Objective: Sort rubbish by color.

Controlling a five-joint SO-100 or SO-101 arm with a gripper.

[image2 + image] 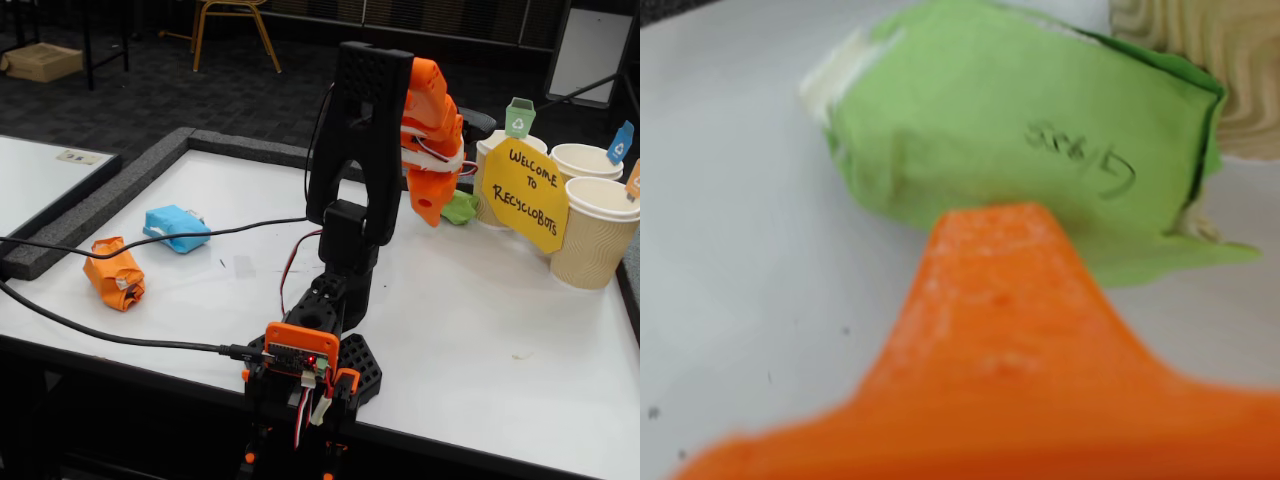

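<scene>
Demo hall or classroom: white tables [480,330], dark carpet [150,90], chair [232,20], "Recyclobots" sign [525,195].

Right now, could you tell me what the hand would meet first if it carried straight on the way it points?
Most likely the green wad: in the wrist view the hand has its orange tip right at the wad's near side. A beige ribbed cup lies just beyond it.

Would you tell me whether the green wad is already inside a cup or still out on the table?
Out: the green wad lies on the white table beside a ribbed cup, in front of the gripper.
</scene>
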